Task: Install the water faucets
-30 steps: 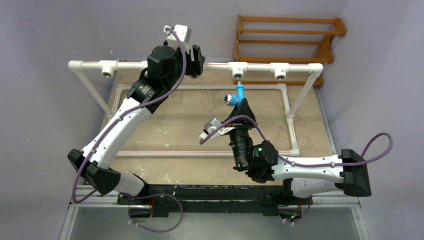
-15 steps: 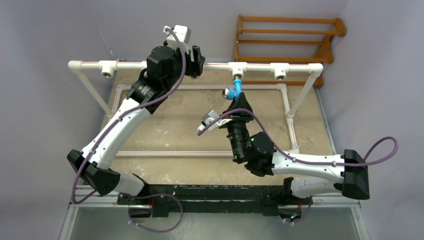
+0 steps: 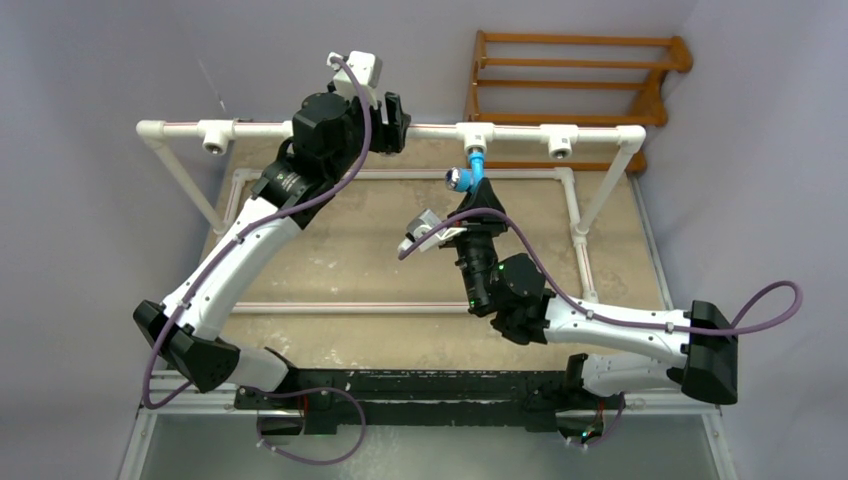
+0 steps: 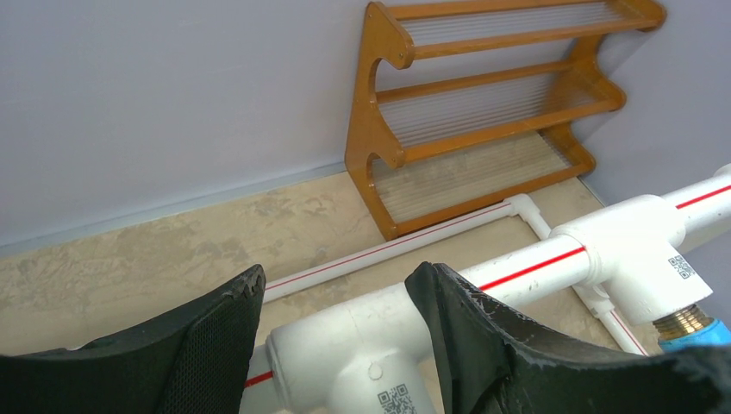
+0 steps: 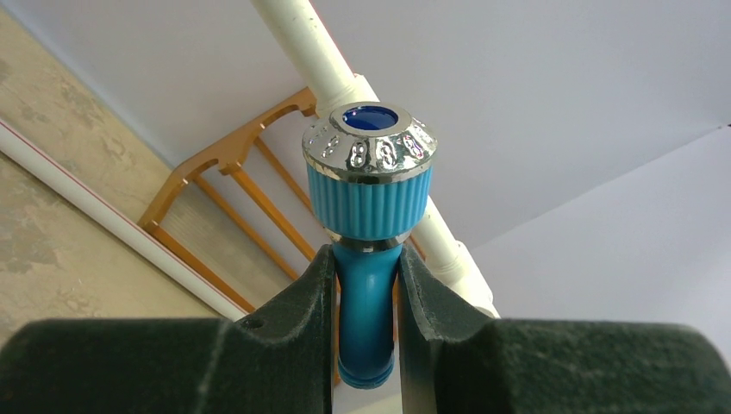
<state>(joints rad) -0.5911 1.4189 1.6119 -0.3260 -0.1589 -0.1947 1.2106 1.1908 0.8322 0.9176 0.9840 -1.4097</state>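
The blue faucet (image 3: 470, 172) hangs from a white fitting (image 3: 477, 135) on the raised pipe rail (image 3: 260, 129) over the counter (image 3: 330, 260); brass thread (image 4: 679, 317) shows at the joint, so I judge it only partly screwed in. The right fingers (image 5: 284, 345) are clamped on its neck below the ribbed knob (image 5: 369, 194); turn squarely about the fitting's axis in short twists, pressing lightly toward the joint, and regrip rather than strain the wrist. The left fingers (image 4: 207, 354) look closed on the next fitting (image 4: 345, 362), 1 along, and should brace the rail against each twist.
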